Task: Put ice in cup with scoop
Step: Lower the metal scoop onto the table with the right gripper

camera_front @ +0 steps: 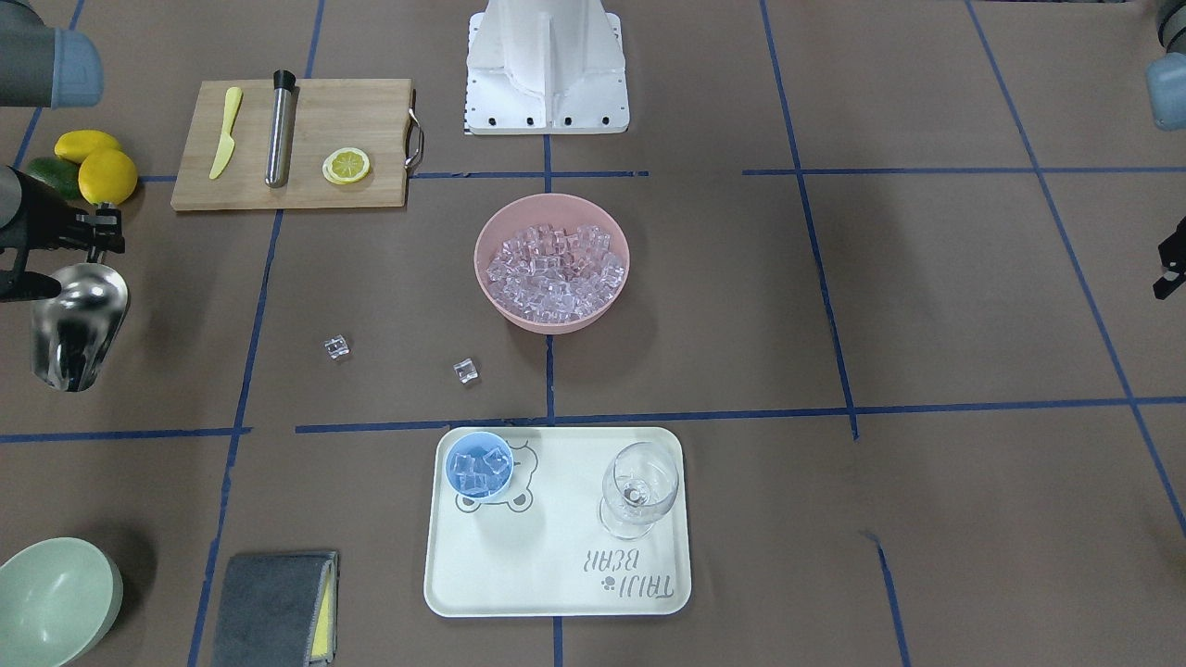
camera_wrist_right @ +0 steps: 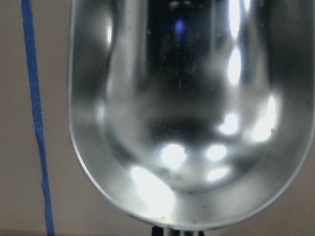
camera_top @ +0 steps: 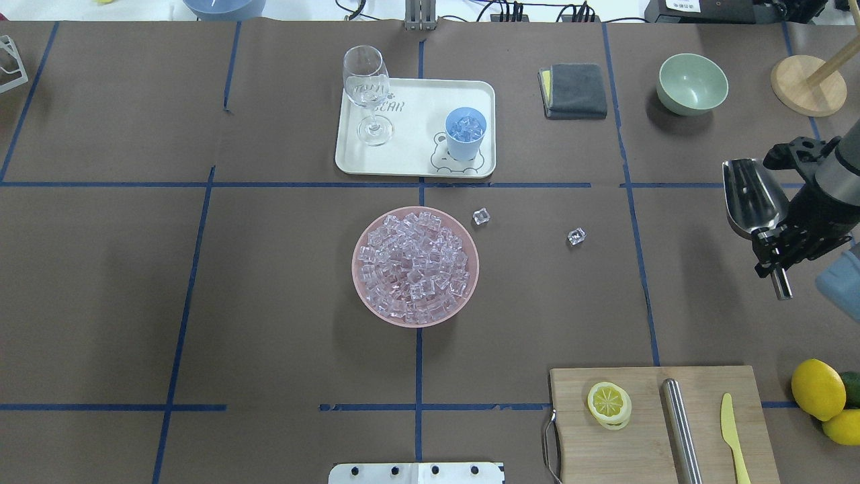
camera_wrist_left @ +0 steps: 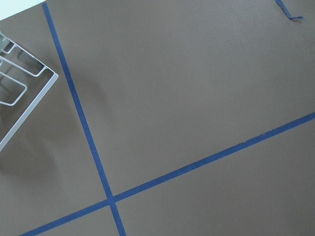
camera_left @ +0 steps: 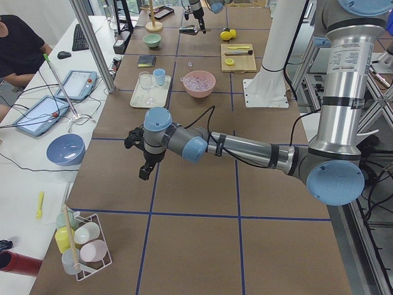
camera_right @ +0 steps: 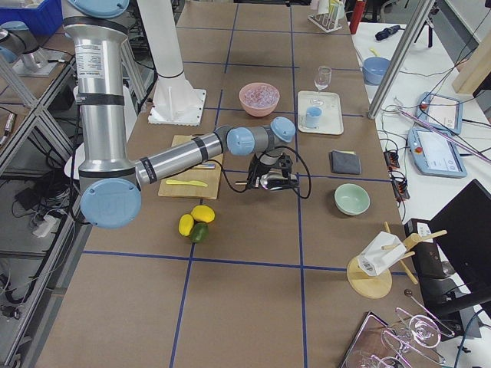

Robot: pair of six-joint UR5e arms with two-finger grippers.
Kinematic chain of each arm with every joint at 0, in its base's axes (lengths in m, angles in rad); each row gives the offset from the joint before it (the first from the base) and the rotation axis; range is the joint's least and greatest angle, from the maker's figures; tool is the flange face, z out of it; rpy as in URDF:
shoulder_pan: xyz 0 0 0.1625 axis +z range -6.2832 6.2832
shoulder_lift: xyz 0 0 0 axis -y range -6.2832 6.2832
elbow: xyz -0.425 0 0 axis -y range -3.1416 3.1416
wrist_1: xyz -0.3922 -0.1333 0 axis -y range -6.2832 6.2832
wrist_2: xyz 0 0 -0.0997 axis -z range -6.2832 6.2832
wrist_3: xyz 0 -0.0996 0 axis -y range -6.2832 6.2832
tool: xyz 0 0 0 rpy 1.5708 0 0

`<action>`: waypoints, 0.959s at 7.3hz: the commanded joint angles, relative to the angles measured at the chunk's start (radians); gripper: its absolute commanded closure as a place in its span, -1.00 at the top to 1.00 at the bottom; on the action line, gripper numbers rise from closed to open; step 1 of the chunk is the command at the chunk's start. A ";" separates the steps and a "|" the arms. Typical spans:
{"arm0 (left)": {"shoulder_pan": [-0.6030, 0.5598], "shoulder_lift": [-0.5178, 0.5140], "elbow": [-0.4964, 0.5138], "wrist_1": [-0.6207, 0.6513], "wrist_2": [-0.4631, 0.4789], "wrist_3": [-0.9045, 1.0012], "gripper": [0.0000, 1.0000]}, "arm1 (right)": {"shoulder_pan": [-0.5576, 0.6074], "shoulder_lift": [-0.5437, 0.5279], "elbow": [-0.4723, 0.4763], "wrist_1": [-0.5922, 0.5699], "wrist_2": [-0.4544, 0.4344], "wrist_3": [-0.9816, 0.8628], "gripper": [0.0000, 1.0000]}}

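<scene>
Right up against the right wrist lens: the scoop (camera_wrist_right: 172, 113), trough open toward the camera, polished metal full of bright reflections, brown table paper and a blue tape line beside it. Held by its thin rod handle in the right gripper (camera_top: 779, 250), fingers clamped on the rod, trough pointing away from the robot, out at the robot's right edge of the table and well apart from the cup (camera_top: 465, 134). Light blue, upright, standing on the bear drawing in a corner of the cream tray (camera_top: 410, 151), with several cubes of ice (camera_top: 466, 126) inside. On the same tray, apart from the cup, a clear stemmed wine glass (camera_top: 366, 87), upright. Between tray and robot base, a pink bowl (camera_top: 356, 269) heaped with more ice. Two loose cubes (camera_top: 481, 216) on the bare paper, one near the bowl's rim, the other farther toward the scoop. Near the robot's right, a wooden cutting board (camera_top: 645, 450) bearing a lemon slice (camera_top: 609, 402), a steel cylinder (camera_top: 682, 430) and a yellow knife (camera_top: 731, 423); beside it, lemons (camera_top: 817, 388). Beyond the scoop, a pale green bowl (camera_top: 692, 84) and a folded grey cloth (camera_top: 574, 89). Left gripper (camera_left: 146, 167) above bare paper far on the robot's left; wide open.
</scene>
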 commanded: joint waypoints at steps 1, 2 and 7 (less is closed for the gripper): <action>0.000 -0.002 0.002 -0.001 0.002 -0.002 1.00 | -0.057 -0.002 -0.038 0.000 0.058 -0.002 -1.00; 0.000 -0.004 0.001 -0.001 0.035 -0.002 1.00 | -0.068 0.001 -0.062 0.002 0.059 -0.005 -1.00; 0.000 -0.010 -0.004 0.000 0.088 -0.003 1.00 | -0.087 0.012 -0.151 0.109 0.061 0.001 -1.00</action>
